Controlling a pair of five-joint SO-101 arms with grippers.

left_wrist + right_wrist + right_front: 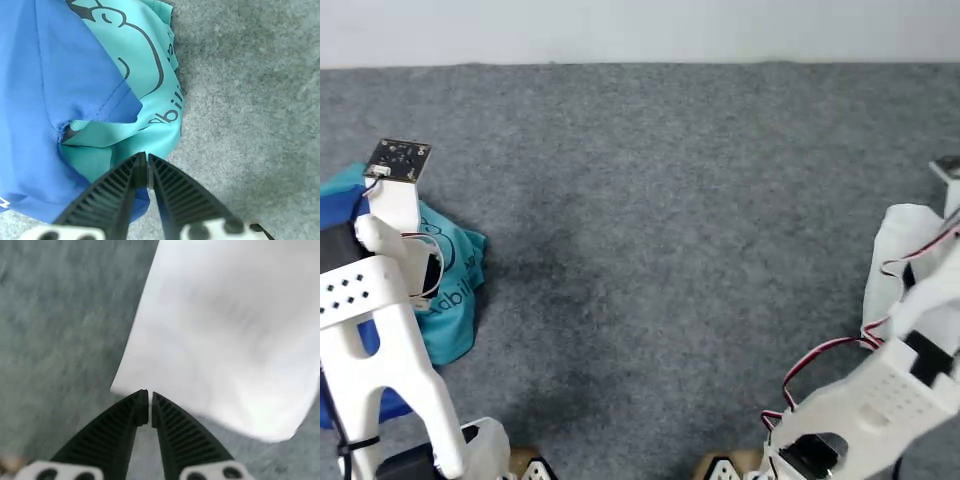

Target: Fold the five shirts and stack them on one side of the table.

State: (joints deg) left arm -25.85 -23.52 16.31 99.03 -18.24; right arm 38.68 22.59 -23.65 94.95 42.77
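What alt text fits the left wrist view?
The shut black left tool hangs over the edge of a crumpled teal fabric shirt with a dark line print. A blue fabric shirt overlaps the teal one, and both lie on the grey carpet-textured table.

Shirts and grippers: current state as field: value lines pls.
surface: grey table cover
left side: blue shirt lying partly over teal shirt, both bunched
right side: white shirt, near the table's edge
left gripper: shut, tips over the teal shirt's edge
right gripper: shut, tips at the white shirt's edge
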